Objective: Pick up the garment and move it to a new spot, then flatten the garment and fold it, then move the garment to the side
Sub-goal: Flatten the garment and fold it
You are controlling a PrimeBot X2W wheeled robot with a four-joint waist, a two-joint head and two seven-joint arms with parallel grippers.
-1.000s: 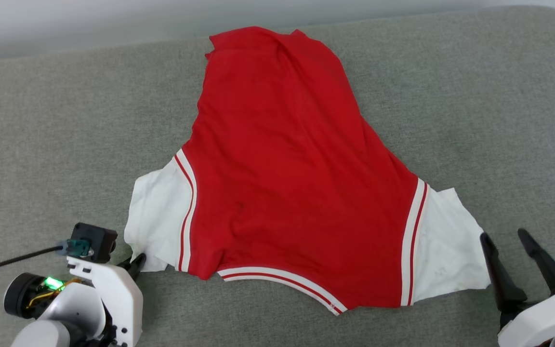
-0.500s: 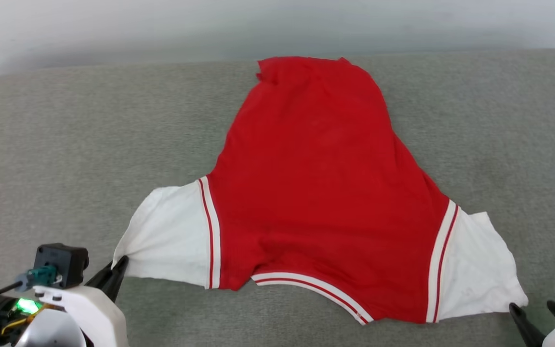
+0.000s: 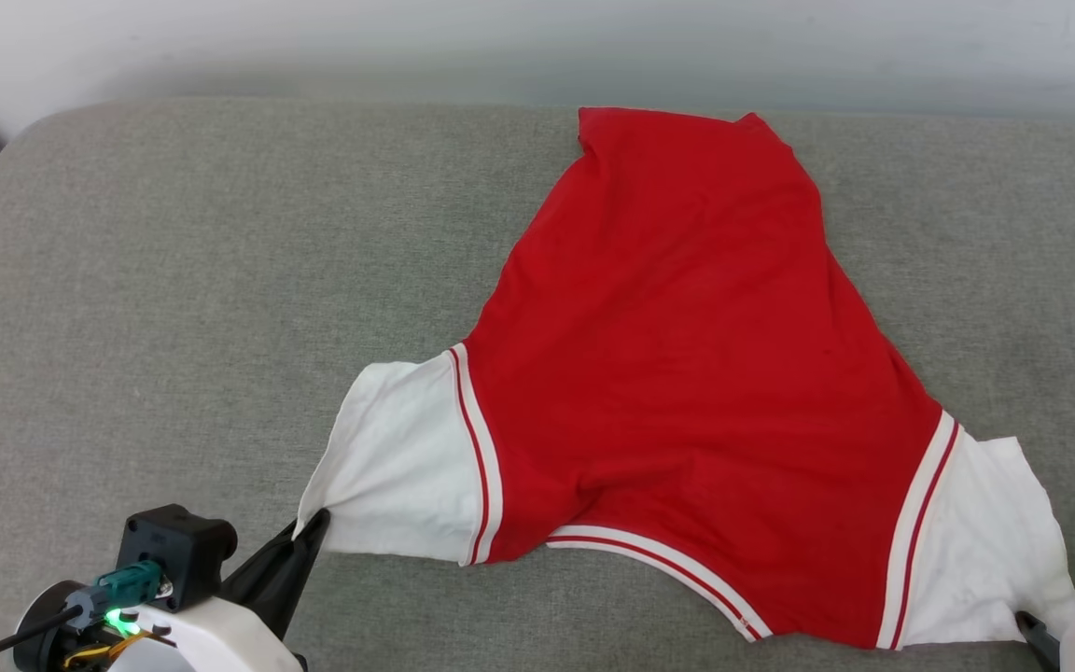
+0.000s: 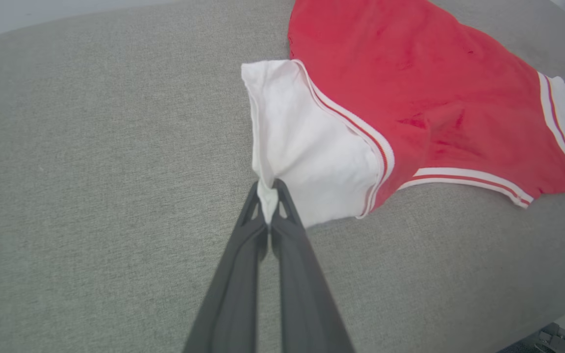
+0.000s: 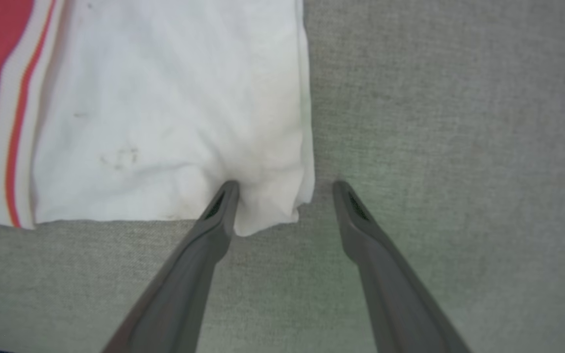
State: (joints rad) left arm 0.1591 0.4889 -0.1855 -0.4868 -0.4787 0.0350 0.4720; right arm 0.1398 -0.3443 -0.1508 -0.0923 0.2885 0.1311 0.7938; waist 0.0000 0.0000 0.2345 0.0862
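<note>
Jaws of left gripper (image 4: 268,190) clamp white corner of garment (image 3: 687,373); right gripper (image 5: 285,186) gapes wide astride opposite white corner. Garment lies spread, red side up, on grey cushion (image 3: 174,280).

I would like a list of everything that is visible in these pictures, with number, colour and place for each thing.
garment: one, red with white-and-red striped trim and white side parts, spread on the cushion.
cushion: one, grey fabric, under the garment.
wall: one, pale, behind the cushion.
left end effector: one, dark fingers, shut on the garment's left white corner.
right end effector: one, dark fingers, open, the garment's right white corner between its fingers.
</note>
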